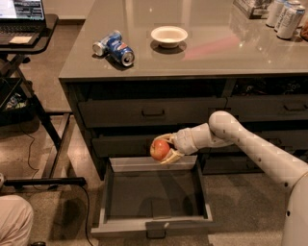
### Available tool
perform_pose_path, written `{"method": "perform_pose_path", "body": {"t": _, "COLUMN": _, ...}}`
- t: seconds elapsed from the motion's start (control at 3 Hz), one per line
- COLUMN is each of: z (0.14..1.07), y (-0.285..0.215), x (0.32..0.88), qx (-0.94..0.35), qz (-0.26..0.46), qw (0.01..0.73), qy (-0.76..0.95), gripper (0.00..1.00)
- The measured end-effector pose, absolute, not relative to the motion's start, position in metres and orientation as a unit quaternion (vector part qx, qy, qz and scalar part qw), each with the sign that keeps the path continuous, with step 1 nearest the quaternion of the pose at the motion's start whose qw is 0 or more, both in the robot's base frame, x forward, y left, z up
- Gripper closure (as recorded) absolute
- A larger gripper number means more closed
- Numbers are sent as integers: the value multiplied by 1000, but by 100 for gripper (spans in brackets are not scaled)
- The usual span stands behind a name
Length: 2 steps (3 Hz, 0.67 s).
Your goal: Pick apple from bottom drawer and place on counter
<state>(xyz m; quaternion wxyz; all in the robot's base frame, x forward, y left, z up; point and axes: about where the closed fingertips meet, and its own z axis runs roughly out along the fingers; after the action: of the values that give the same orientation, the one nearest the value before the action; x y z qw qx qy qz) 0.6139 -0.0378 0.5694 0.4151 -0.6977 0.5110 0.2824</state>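
gripper point(162, 149): yours is clamped on the apple point(159, 149), one finger over the top and one curled underneath. It's hanging in the air over the back edge of the open drawer, right in front of the closed drawer fronts.
apple: red-orange with a paler patch facing the camera. It's in the gripper, up off the drawer floor and well below the counter top.
bottom drawer point(151, 222): pulled out toward the camera, lighter grey inside, with a small metal pull on the front panel.
counter point(207, 55): glossy grey-brown slab on top of the dark cabinet, with reflections all over it.
arm point(250, 144): white, comes in from your lower right, bends at the elbow and reaches left to the apple.
bowl point(169, 35): white, upright on the counter, roughly above where the gripper is.
soda can point(114, 47): blue, lying on its side on the counter left of the bowl, near it but not touching.
other cans point(284, 17): standing at the counter's far right back corner.
laptop point(21, 12): open on the black desk point(29, 45) at upper left, apart from the cabinet.
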Motion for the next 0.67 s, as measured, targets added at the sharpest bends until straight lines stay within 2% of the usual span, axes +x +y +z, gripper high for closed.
{"method": "perform_pose_path", "body": {"t": 0.67, "z": 602, "y": -35, "x": 607, "qx": -703, "qz": 277, "qw": 421, "qy": 502, "gripper": 100}}
